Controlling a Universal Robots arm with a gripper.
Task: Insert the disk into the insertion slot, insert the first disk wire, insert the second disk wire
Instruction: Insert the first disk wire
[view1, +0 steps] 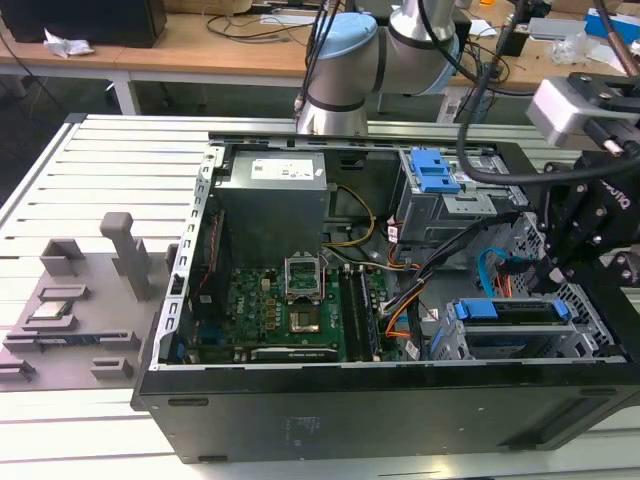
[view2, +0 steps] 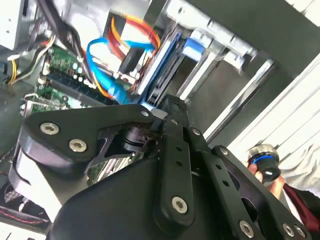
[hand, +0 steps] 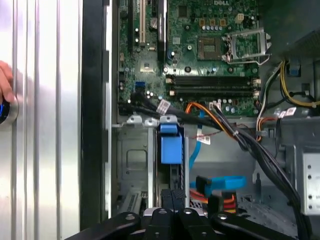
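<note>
The gripper (hand: 172, 194) hangs over the corner of the open computer case (view1: 350, 405) that is nearest in the exterior view, on that view's right. Its jaws look drawn together with no gap between them, right at the outer end of the disk (hand: 171, 147); I cannot tell whether they pinch its edge or only press against it. The disk sits in its blue frame inside the insertion slot (view1: 500, 345), standing on edge between the sheet-metal walls, so the step in hand looks like seating it fully. To do that well, the push should run straight along the bay's rails, with the blue frame square to the walls. A tilted frame is likely to bind against the thin metal. The force is best kept gentle and let off once the frame's clips catch. A blue cable (hand: 220, 181) and a red cable (hand: 226, 199) lie just beside the slot, close to the jaws. They look unplugged, though their ends are partly hidden, and they should stay clear of the bay mouth so nothing gets trapped. A black wire bundle (hand: 250, 145) crosses near the far end of the slot and deserves the same care. A person's hand (hand: 4, 82) rests by a round button (view2: 264, 159) on the slatted counter (view1: 100, 160).
</note>
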